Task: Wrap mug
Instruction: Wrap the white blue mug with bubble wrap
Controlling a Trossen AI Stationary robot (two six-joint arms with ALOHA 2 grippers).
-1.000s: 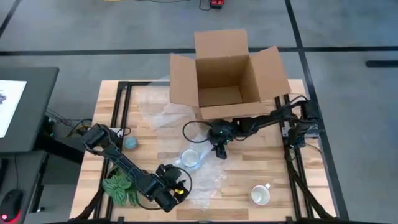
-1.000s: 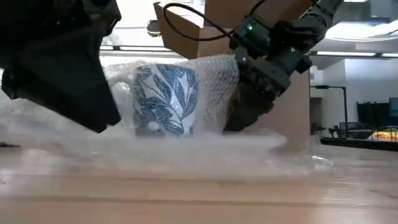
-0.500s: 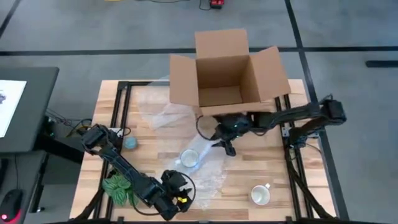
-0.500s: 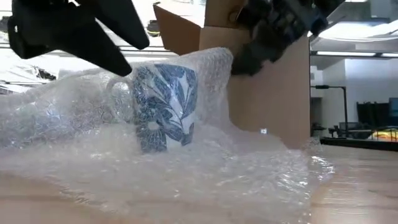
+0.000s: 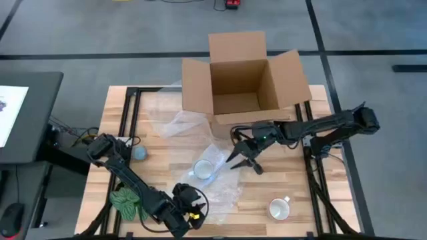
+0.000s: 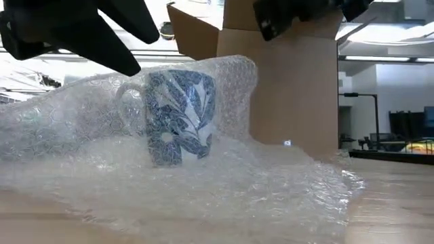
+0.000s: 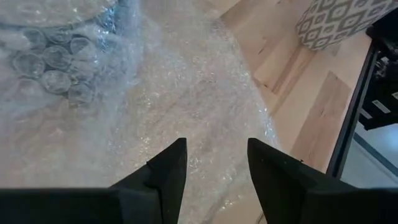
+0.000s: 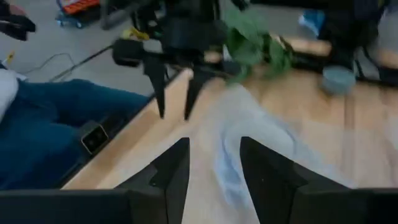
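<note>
Mug (image 6: 180, 115) leaf print shows low view only; both pincers (image 7: 214, 165) (image 8: 214, 165) apart.

Left arm runs from its base at the left edge diagonally down toward the near edge of the surface, elbow low, wrist tucked in close to the front. The left gripper (image 5: 189, 212) sits right down there, jaws parted with a clear gap — you can see both fingers (image 7: 166, 168) spread in its own wrist view. Right arm reaches in from its mount on the right side, stretched out nearly straight across toward the middle. The right gripper (image 5: 245, 159) hangs lifted above the surface, angled down and to the left, jaws apart too — both fingers (image 8: 171, 168) show with daylight between them. Neither gripper has anything between its jaws.
</note>
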